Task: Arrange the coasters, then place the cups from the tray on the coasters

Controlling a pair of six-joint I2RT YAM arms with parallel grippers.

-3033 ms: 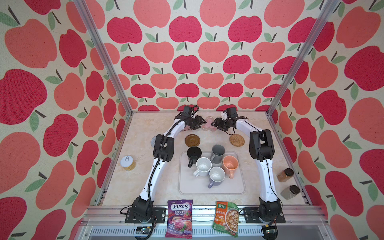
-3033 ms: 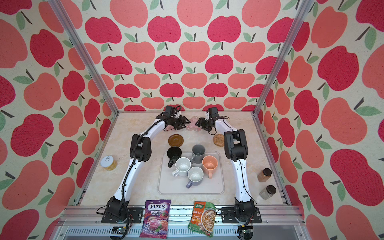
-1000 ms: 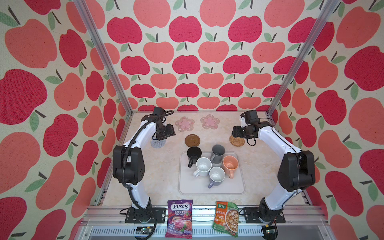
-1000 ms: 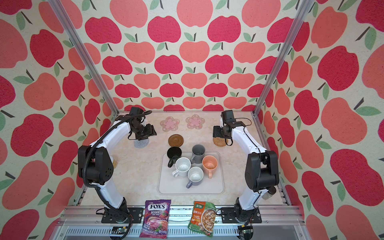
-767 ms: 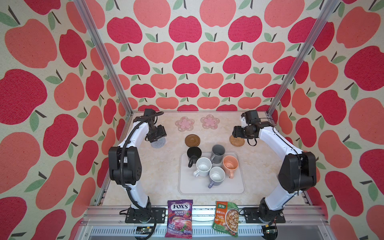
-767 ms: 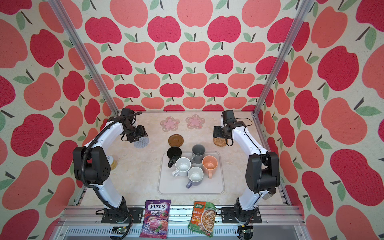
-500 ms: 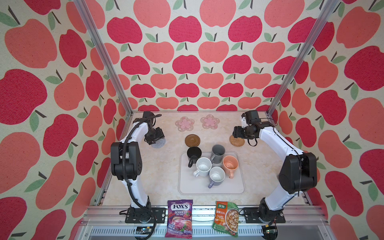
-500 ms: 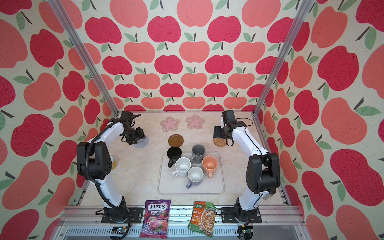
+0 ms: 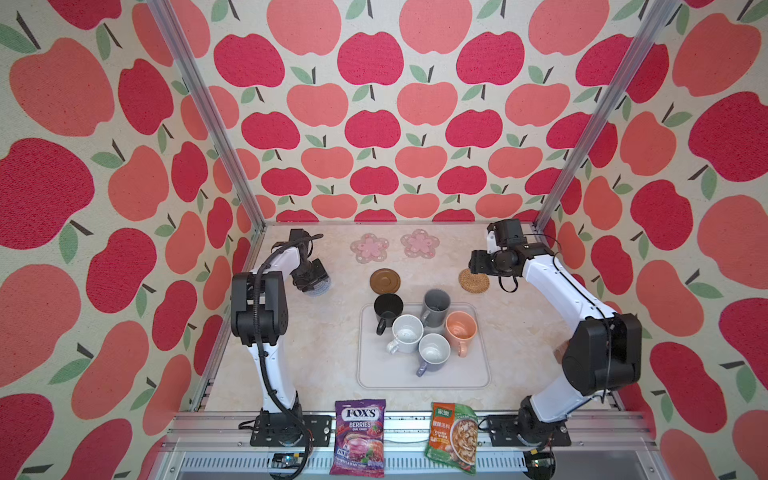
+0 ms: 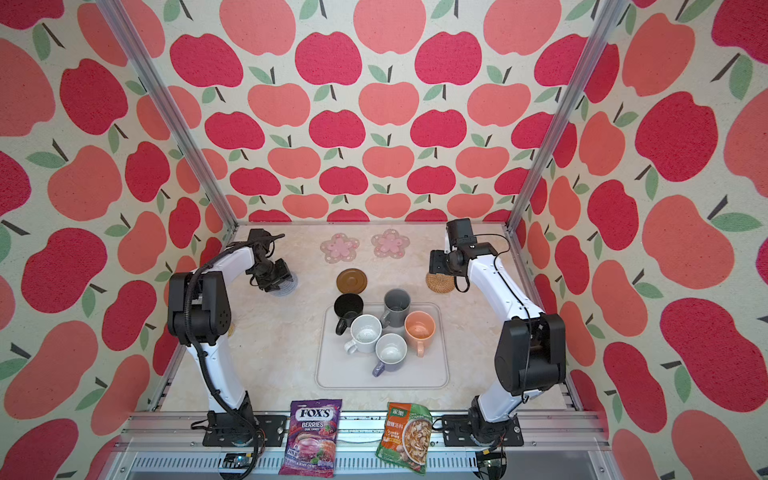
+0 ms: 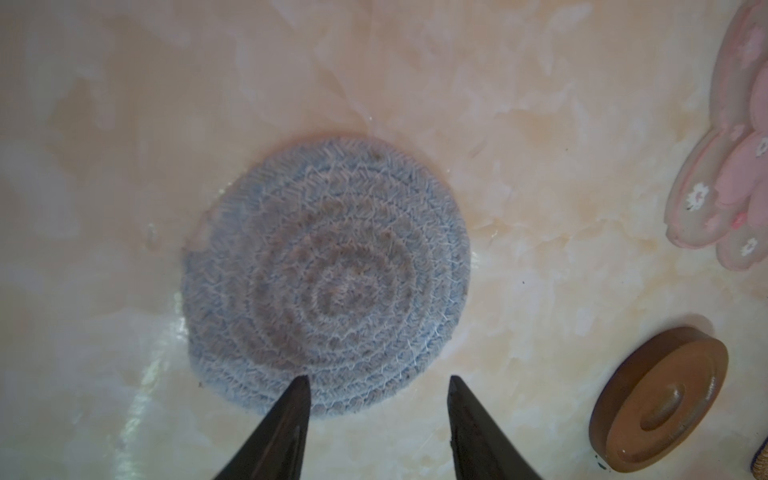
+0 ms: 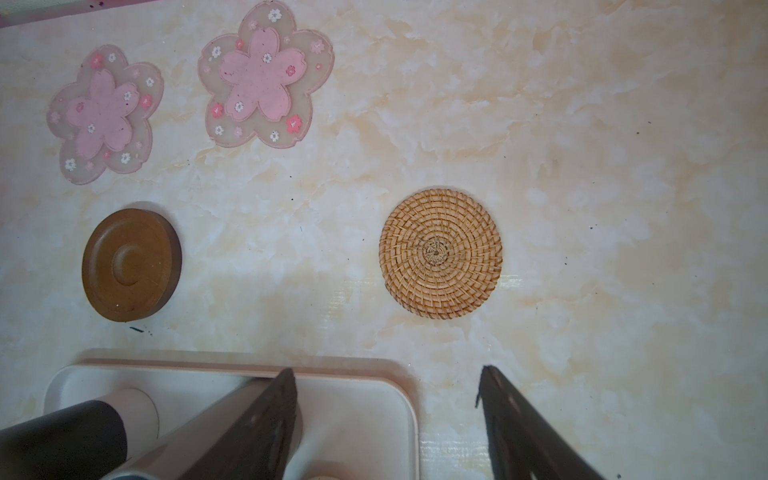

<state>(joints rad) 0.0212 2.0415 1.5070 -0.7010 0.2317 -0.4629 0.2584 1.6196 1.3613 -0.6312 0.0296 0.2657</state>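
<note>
A grey woven coaster lies flat at the left of the table. My left gripper hovers over its edge, open, with one fingertip over the weave and nothing held. In a top view that gripper hides part of the grey coaster. My right gripper is open and empty above the tray's corner, near the rattan coaster. Two pink flower coasters and a brown disc lie behind the tray. It holds black, dark grey, peach, white and lavender cups.
A purple candy bag and a green soup packet lie on the front rail. Apple-patterned walls close in on the left, right and back. Both arms' elbows stand tall near the side walls.
My left gripper has swung left and down over the grey coaster, and its jaws have narrowed. The right arm has swung right, from the pink flower coasters to near the rattan coaster.
</note>
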